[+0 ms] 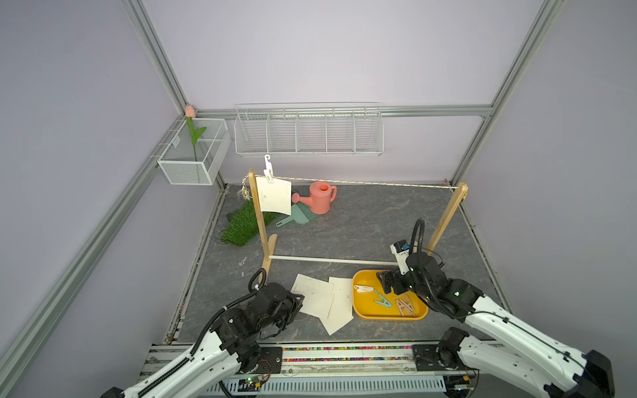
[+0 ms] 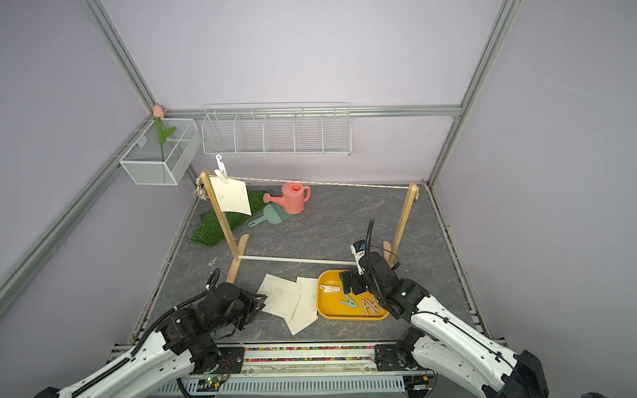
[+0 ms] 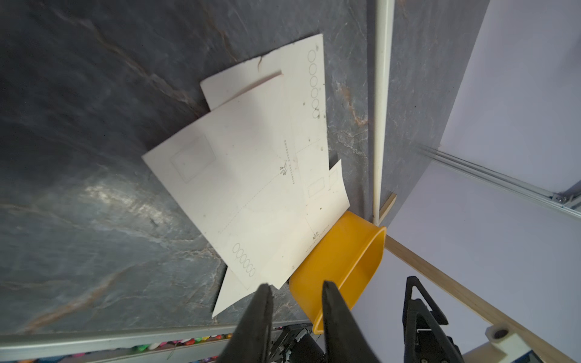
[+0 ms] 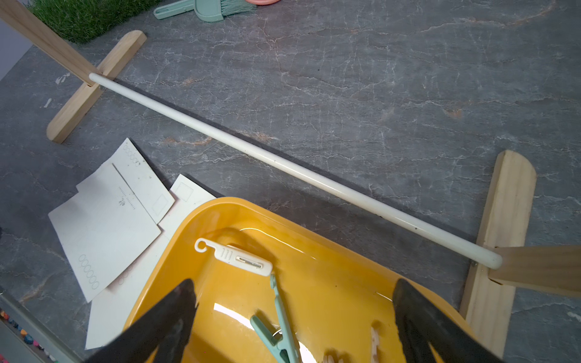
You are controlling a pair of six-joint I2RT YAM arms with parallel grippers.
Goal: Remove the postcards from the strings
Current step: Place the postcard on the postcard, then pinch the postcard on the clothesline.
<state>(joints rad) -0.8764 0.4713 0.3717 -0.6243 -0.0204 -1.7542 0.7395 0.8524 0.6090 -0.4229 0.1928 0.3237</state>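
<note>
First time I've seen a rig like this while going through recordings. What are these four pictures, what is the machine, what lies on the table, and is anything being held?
The machine is a pair of robot arms, white with black joints, reaching over a dark stone-look table. The two wide pictures come from one camera head above, looking down. The two close ones come from a camera on each arm's wrist.

Each arm ends in a two-fingered claw. The left claw is partly open and empty, beside the loose postcards lying on the table. The right claw stands wide open over the yellow tray, which holds pegs. One hanging postcard is pegged to the string on the wooden frame. Nothing is held.
</note>
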